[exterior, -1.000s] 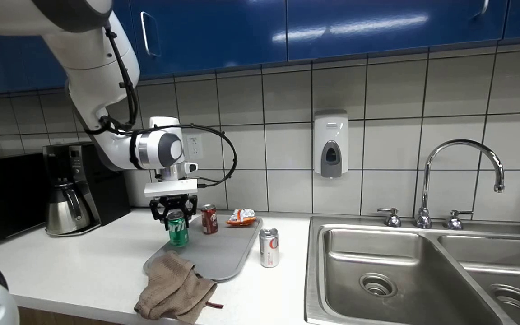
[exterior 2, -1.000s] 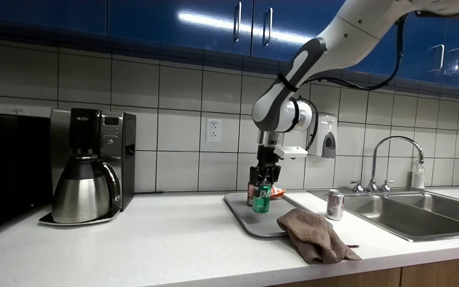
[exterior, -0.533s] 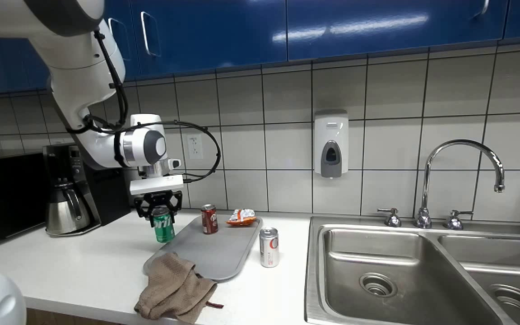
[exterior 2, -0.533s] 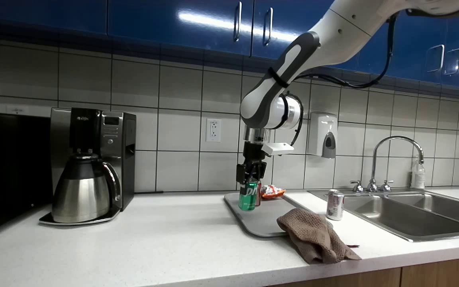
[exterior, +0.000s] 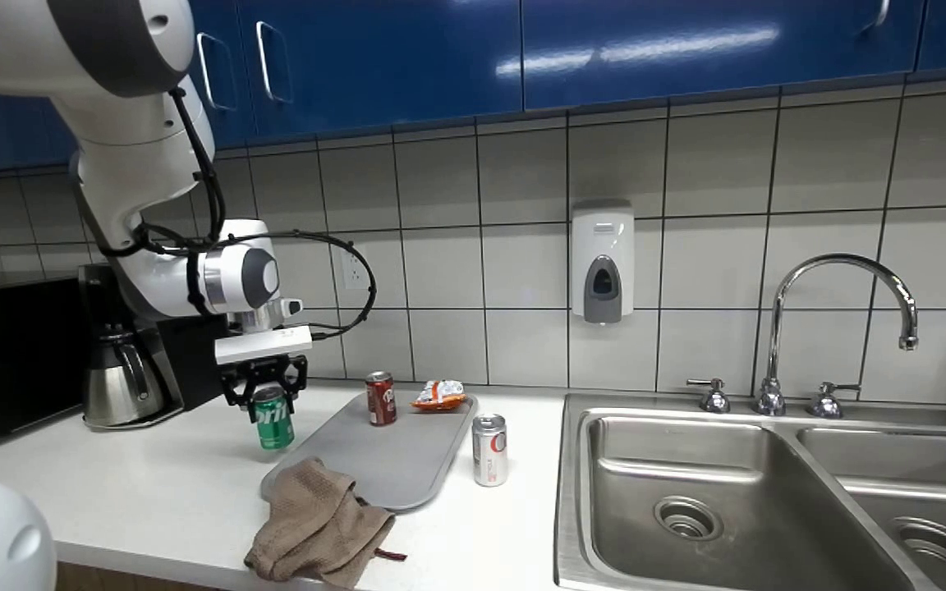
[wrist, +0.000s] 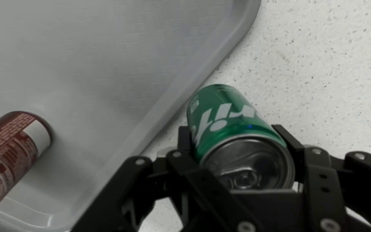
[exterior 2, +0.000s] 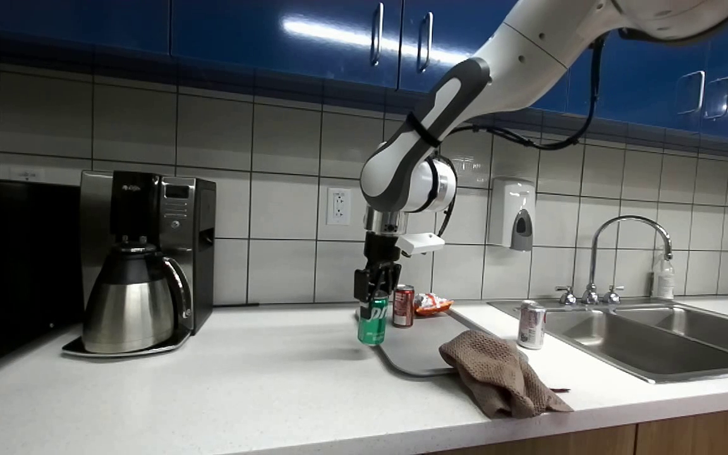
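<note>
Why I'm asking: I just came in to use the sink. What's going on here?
A robot arm has a green can held in its gripper, roughly upright, just outside the edge of the gray tray and over the white counter; whether its base touches down is hard to tell. A dark red can and an orange-and-white packet sit on the tray, and a brown cloth lies partly over its edge. A silver can stands on the counter between tray and sink.

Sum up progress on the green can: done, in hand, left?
Done: green can gripped, jaws closed on it. In hand: it's over the counter, just outside the tray rim. Left, probably: set-down and release; whether it touches the counter isn't clear.
</note>
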`<state>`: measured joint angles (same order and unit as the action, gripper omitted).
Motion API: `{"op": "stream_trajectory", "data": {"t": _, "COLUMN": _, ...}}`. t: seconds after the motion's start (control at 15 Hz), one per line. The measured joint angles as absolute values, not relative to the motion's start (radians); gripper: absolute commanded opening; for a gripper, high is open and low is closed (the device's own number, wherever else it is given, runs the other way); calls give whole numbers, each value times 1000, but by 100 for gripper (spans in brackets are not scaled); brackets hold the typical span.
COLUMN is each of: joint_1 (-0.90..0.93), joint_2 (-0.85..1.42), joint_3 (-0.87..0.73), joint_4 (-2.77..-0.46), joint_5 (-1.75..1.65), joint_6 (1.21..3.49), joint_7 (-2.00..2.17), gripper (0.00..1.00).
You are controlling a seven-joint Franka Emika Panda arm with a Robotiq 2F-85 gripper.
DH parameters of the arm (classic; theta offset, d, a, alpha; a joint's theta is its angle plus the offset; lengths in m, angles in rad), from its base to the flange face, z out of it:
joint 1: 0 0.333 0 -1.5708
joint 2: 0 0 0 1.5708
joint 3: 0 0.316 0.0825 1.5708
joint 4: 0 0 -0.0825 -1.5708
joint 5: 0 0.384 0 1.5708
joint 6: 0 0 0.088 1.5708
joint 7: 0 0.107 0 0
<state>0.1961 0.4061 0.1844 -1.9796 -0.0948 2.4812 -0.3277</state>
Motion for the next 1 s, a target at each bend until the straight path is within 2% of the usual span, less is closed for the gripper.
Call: {"op": "stream_trajectory", "data": {"t": 1.0, "joint_1": 226, "joint_2": 514, "joint_3": 184, "joint_4": -1871, "joint_5": -151, "joint_6": 2465, "joint_7": -326, "gripper": 38}}
